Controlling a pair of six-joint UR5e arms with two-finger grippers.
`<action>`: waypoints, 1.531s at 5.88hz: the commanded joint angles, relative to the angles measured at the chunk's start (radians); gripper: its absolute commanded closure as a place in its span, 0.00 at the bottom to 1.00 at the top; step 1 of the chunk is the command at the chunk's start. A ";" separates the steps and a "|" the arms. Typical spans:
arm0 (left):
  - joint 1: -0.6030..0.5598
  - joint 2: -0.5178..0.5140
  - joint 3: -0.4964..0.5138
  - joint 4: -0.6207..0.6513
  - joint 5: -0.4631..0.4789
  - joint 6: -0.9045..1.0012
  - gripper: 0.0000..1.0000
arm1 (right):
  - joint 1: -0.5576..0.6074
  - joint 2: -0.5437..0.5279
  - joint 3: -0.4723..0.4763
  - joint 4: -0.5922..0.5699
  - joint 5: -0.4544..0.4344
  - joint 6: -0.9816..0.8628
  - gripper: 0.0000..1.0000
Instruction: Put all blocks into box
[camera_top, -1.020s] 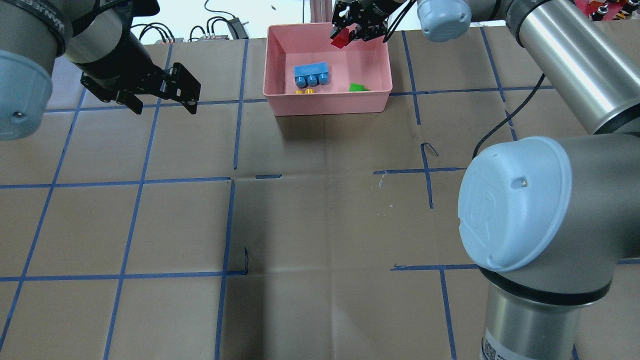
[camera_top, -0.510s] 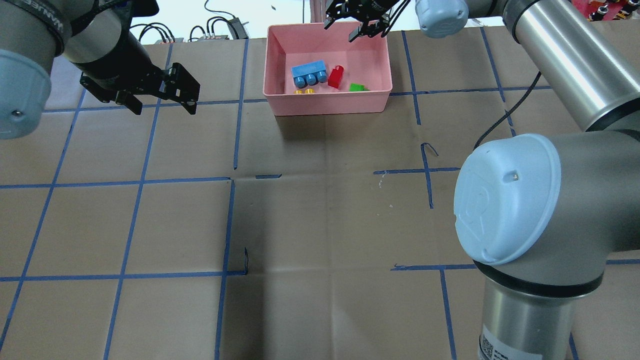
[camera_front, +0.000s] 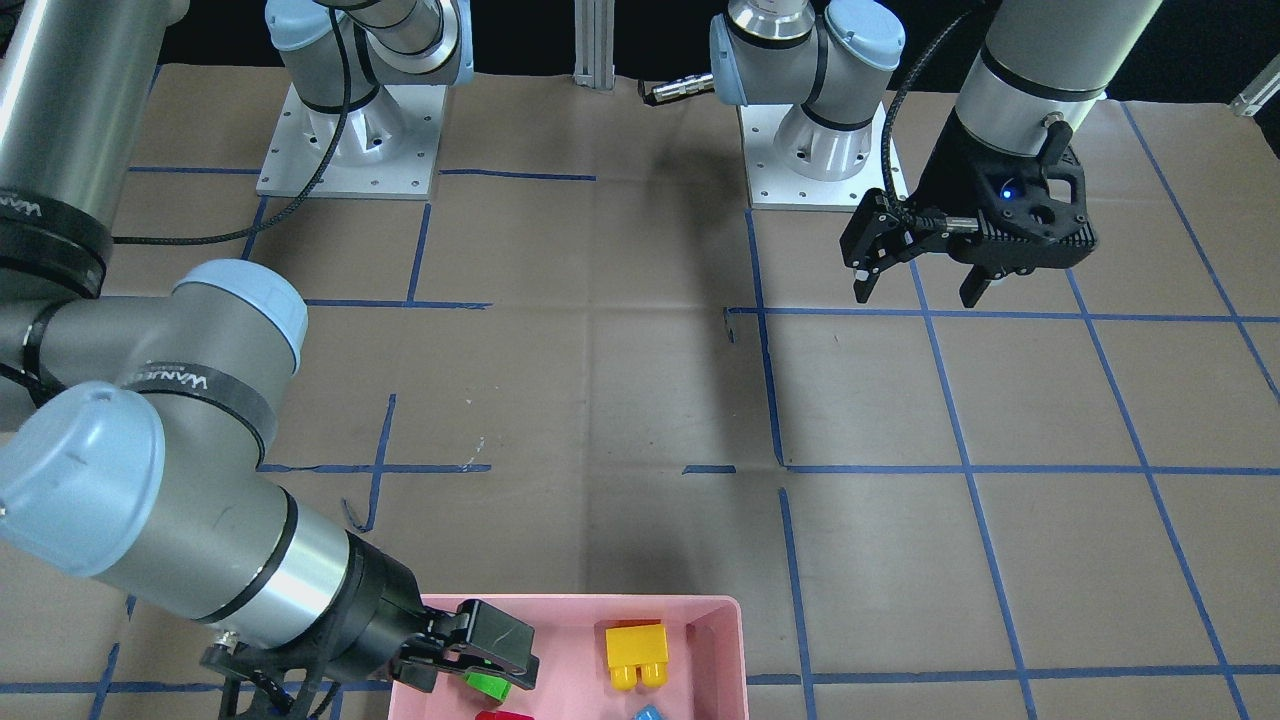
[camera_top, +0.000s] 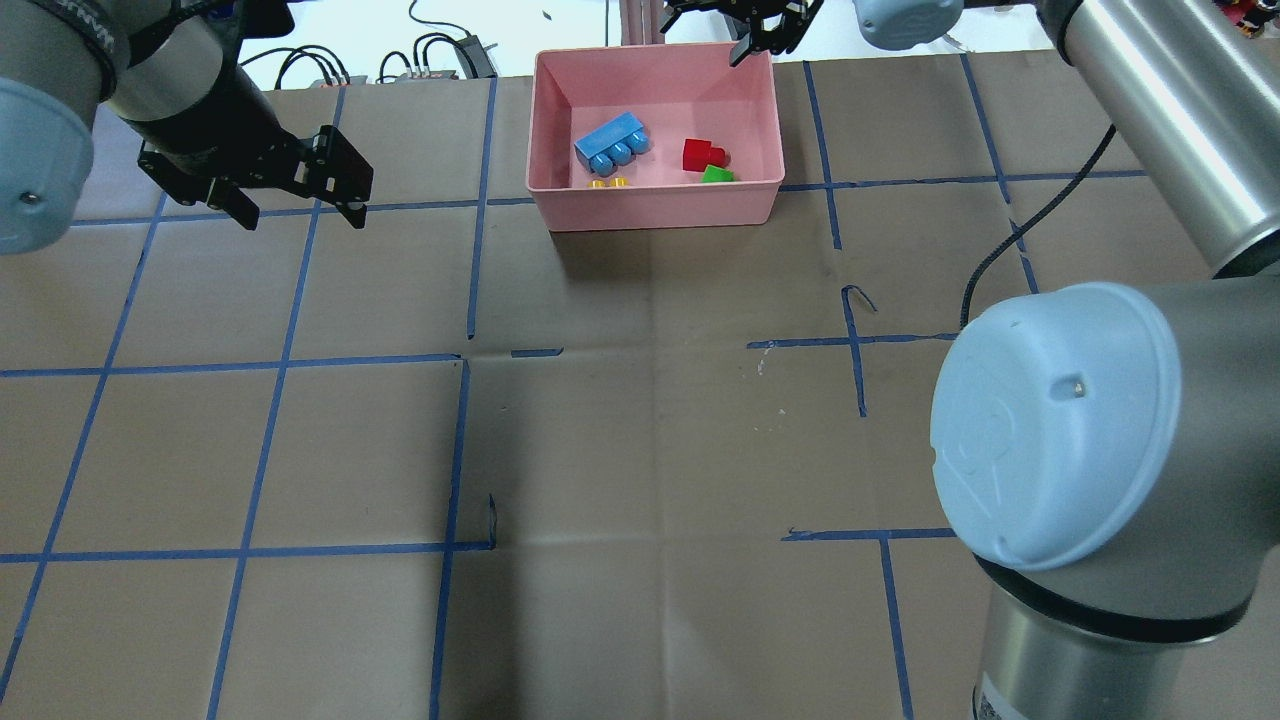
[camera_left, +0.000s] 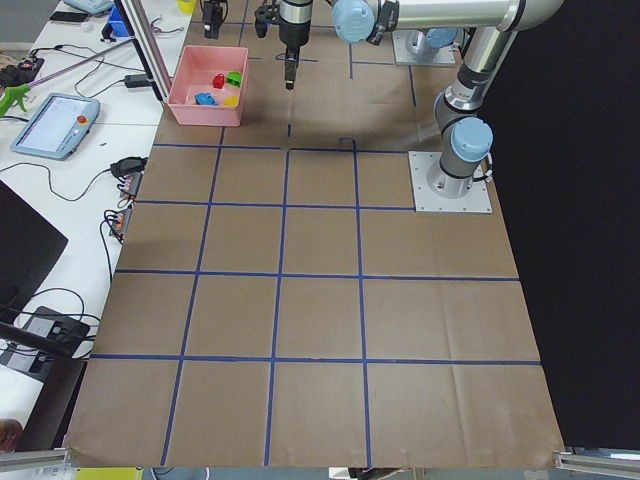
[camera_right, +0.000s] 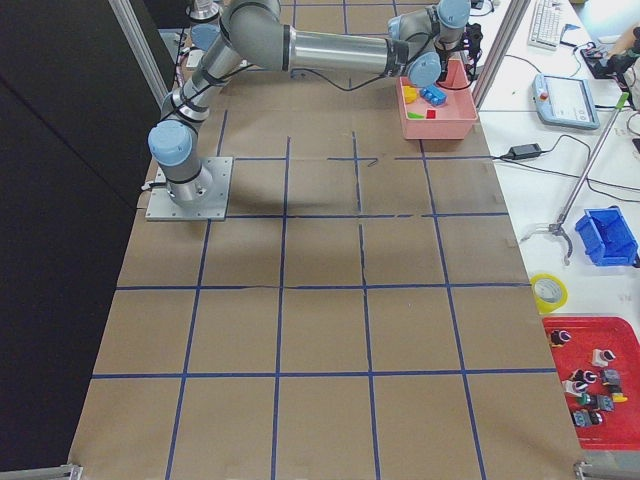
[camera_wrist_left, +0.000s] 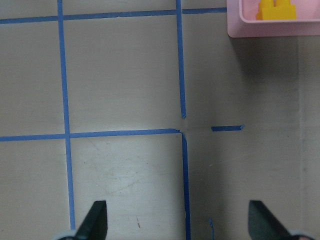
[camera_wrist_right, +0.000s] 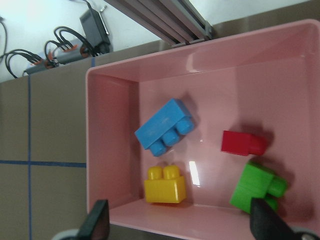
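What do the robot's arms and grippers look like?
The left arm and right arm are silver-grey tubes with pale-blue joint caps and black lettered bands; black cables trail along both. The left gripper and right gripper are black, two-fingered; the left's shows a blue light.

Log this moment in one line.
box: blue block, red block, green block, yellow block inside | right gripper: open, above box | left gripper: open, empty

Glossy plastic box (camera_wrist_right: 111, 150), smooth plastic blocks (camera_wrist_right: 161, 124), matt brown paper table cover (camera_top: 640, 450)
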 joint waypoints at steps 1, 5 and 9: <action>-0.005 -0.004 0.003 -0.009 -0.003 -0.013 0.01 | -0.011 -0.160 0.009 0.262 -0.159 -0.145 0.00; -0.060 -0.010 0.008 -0.008 0.008 -0.036 0.01 | -0.011 -0.632 0.478 0.374 -0.424 -0.242 0.01; -0.042 -0.012 0.012 -0.009 -0.002 -0.021 0.01 | -0.028 -0.778 0.827 0.132 -0.484 -0.231 0.00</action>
